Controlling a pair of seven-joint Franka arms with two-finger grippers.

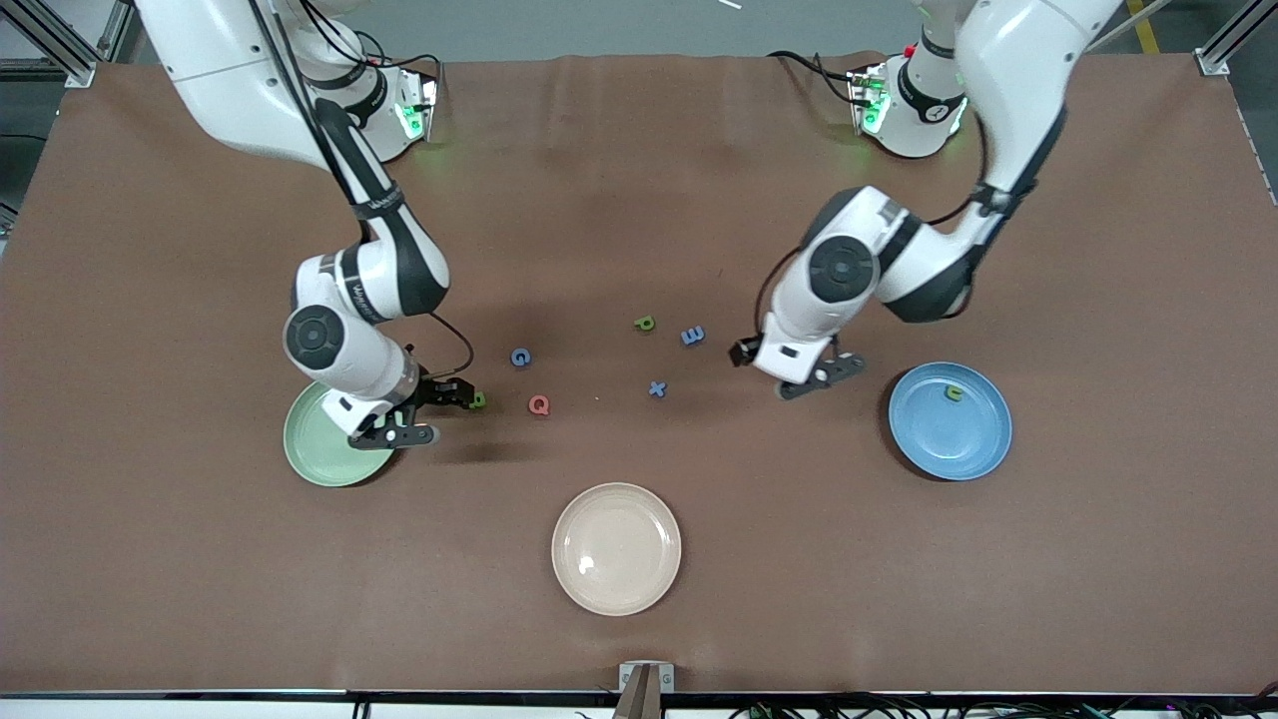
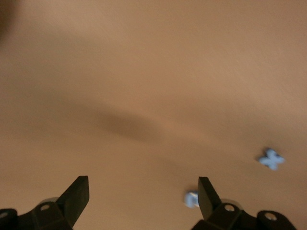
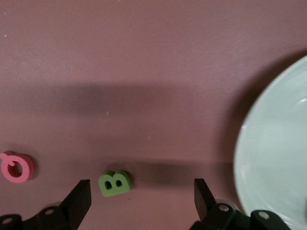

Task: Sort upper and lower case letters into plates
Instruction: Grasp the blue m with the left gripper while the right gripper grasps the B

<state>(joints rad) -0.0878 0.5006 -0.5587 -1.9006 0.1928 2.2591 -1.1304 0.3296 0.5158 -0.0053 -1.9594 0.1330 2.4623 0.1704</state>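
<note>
Front view, nearest the camera: the cream plate point(image 1: 616, 548) lies empty. Farther in sit my two sorting plates, the mint green plate point(image 1: 312, 444) toward my right arm's end and the blue plate point(image 1: 950, 420) toward my left arm's end, with a green letter point(image 1: 955, 393) in it. My right gripper point(image 1: 439, 409) hangs at the mint plate's edge, fingers point(image 3: 79, 201) spread wide and empty, with the green B point(image 3: 115, 182) on the table between them and the pink Q point(image 1: 539, 404) beside it. My left gripper point(image 1: 814, 382) hovers over bare table near the blue x point(image 1: 656, 388), fingers point(image 2: 76, 196) apart, holding nothing. Farthest lie the blue G point(image 1: 520, 357), blue E point(image 1: 693, 336) and green P point(image 1: 644, 323).
</note>
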